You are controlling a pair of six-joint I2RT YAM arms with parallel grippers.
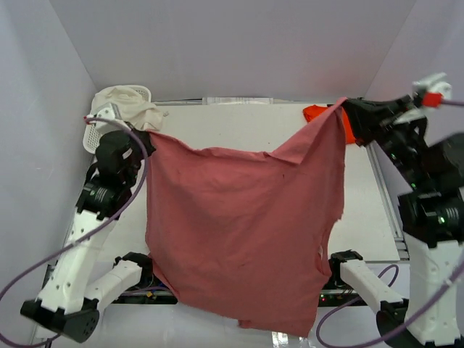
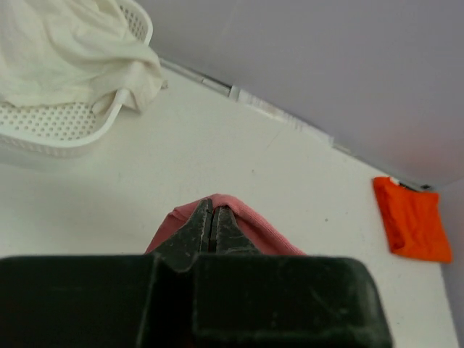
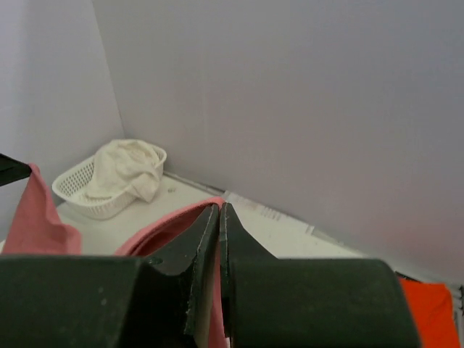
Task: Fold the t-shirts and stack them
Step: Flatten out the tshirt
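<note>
— Where was the pink shirt (image 1: 239,239)?
— Hanging spread across mid-frame. The left gripper (image 1: 151,136) was clamped on its upper-left corner and the right gripper (image 1: 345,109) on its upper-right corner.
— And the orange shirt (image 1: 315,113)?
— Folded on the table (image 1: 362,210), upper right. A basket (image 1: 90,136) of white cloth (image 1: 127,101) sat upper left.

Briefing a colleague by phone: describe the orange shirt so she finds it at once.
Start at the white table and go to its far right corner. There lies the orange-red t-shirt. It is a small folded rectangle lying flat, unlike the big rose t-shirt held up in the air.
</note>
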